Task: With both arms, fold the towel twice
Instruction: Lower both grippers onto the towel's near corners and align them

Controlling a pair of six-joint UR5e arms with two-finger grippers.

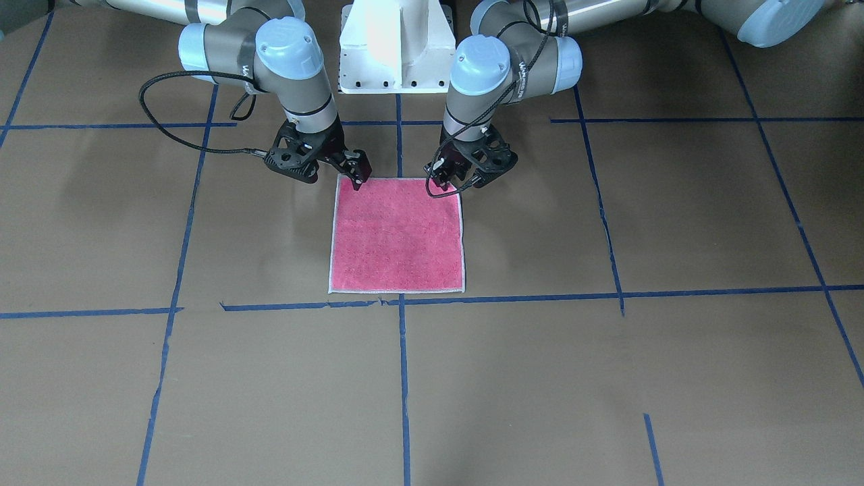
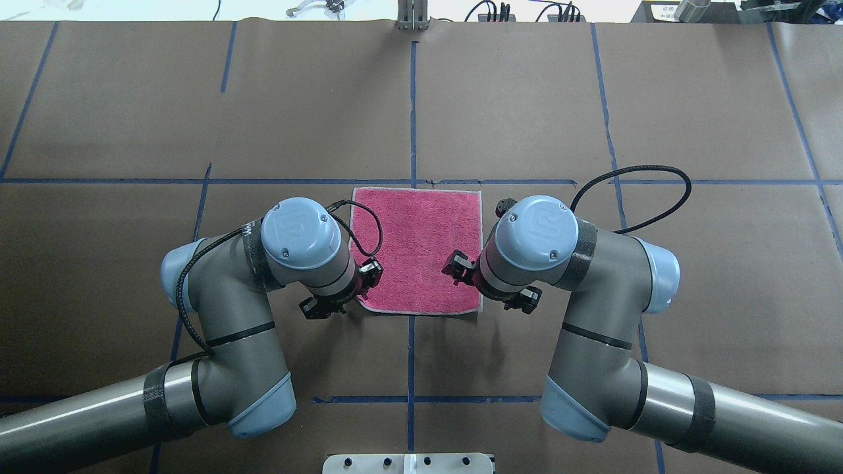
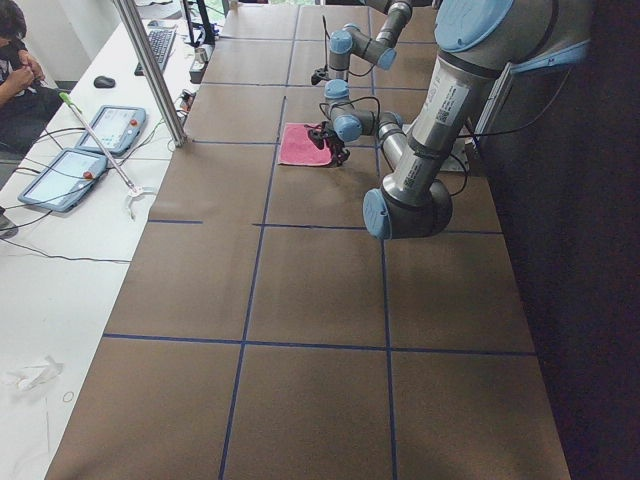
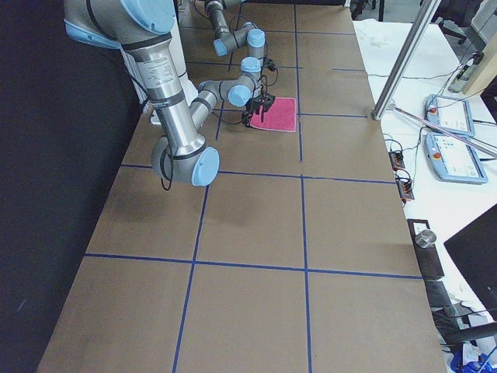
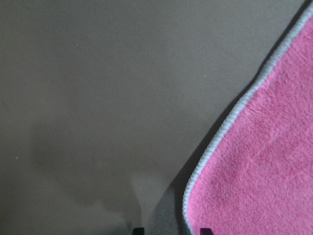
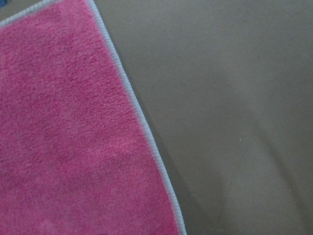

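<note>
Towel [image 1: 397, 236]: unfolded, pink face up, flat on the table [image 1: 607, 378]. Left gripper [image 1: 437, 183]: fingers apart astride one robot-side corner; right gripper [image 1: 358, 177]: at the other corner, and wide open. I judge this the first-fold grasp; next I must pinch both corners and carry them evenly to the far edge.

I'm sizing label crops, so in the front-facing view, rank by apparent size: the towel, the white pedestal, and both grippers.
1. the towel
2. the white pedestal, cropped at the top
3. the left gripper and the right gripper: alike, unranked
</note>
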